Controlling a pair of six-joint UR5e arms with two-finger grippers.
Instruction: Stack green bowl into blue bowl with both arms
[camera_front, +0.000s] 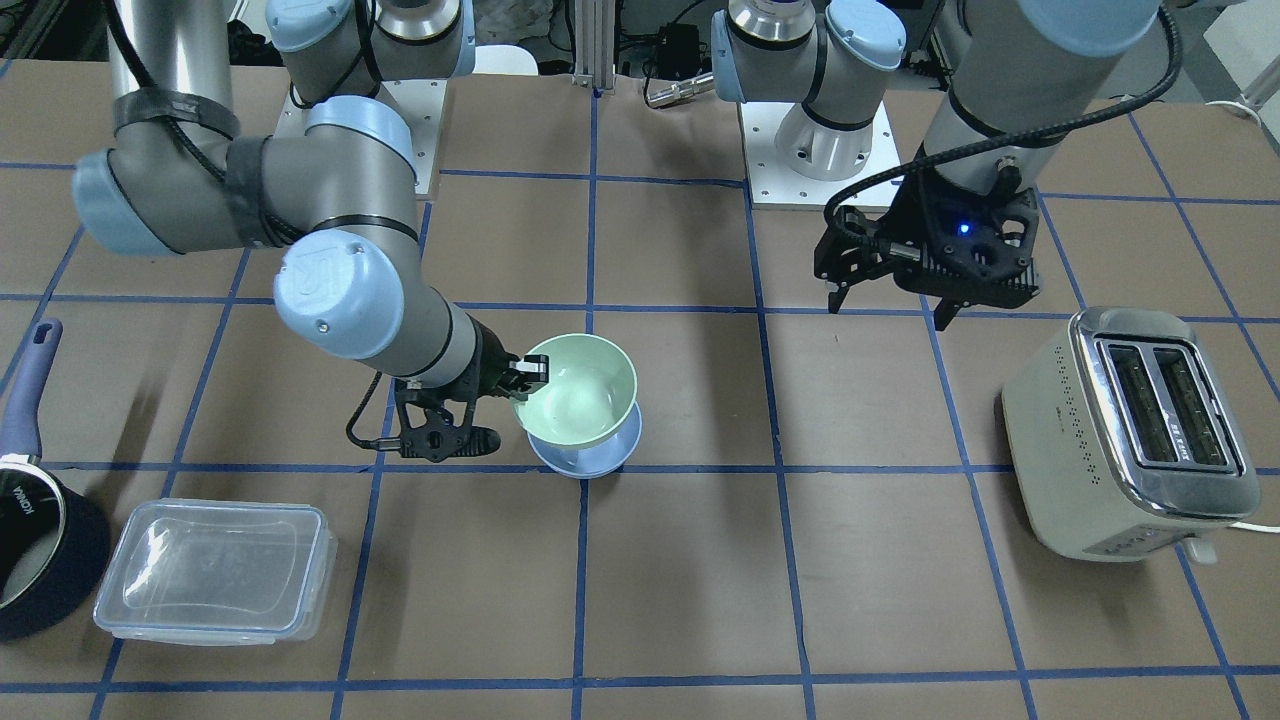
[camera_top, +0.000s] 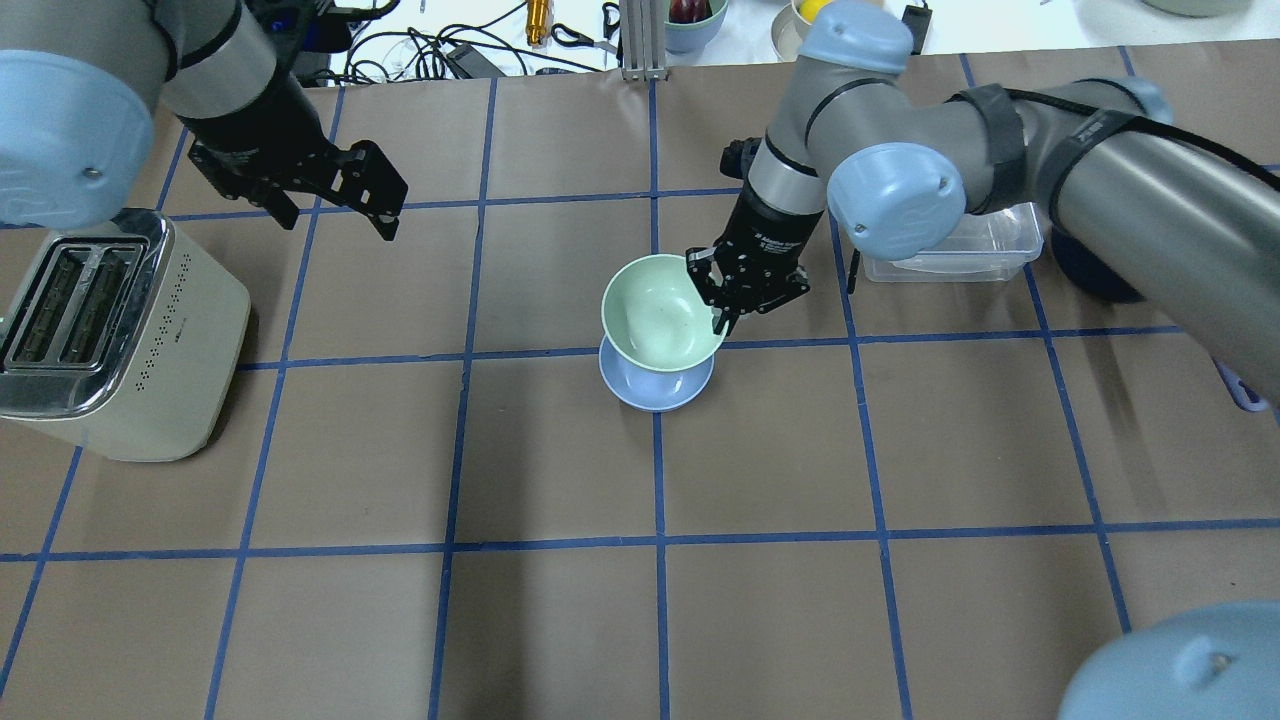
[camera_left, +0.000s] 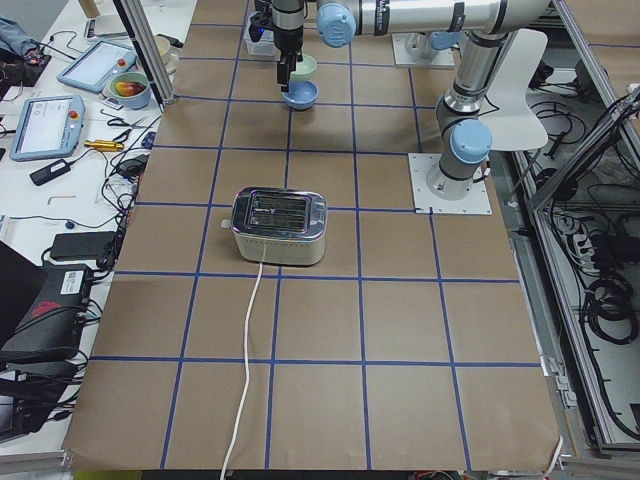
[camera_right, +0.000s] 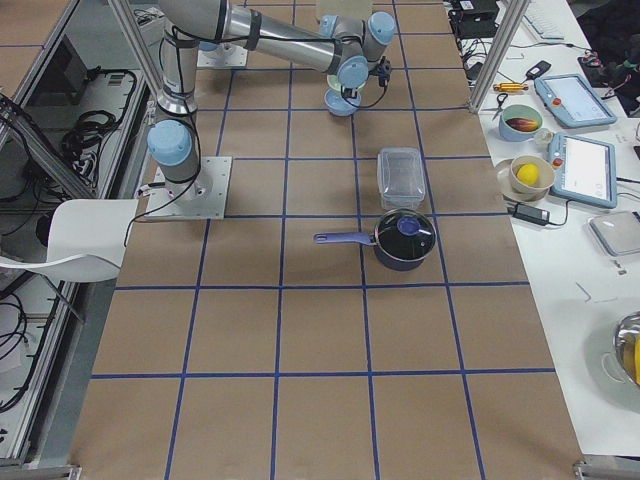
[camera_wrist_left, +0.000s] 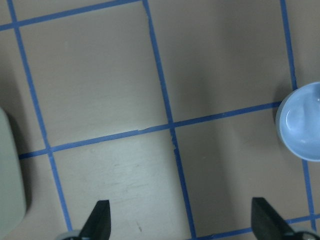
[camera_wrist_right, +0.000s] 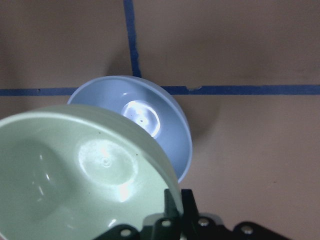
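My right gripper (camera_front: 530, 372) is shut on the rim of the green bowl (camera_front: 578, 395) and holds it tilted just above the blue bowl (camera_front: 590, 460), which stands on the table near the middle. The overhead view shows the same: the right gripper (camera_top: 712, 297) on the right edge of the green bowl (camera_top: 660, 315), over the blue bowl (camera_top: 655, 385). In the right wrist view the green bowl (camera_wrist_right: 75, 175) partly covers the blue bowl (camera_wrist_right: 160, 120). My left gripper (camera_top: 338, 222) is open and empty, raised above the table beside the toaster; its view shows the blue bowl (camera_wrist_left: 302, 122) at the right edge.
A cream toaster (camera_top: 110, 330) stands on my left side. A clear plastic container (camera_top: 950, 245) and a dark pot with a handle (camera_front: 40, 540) are on my right side, behind the right arm. Blue tape lines grid the brown table.
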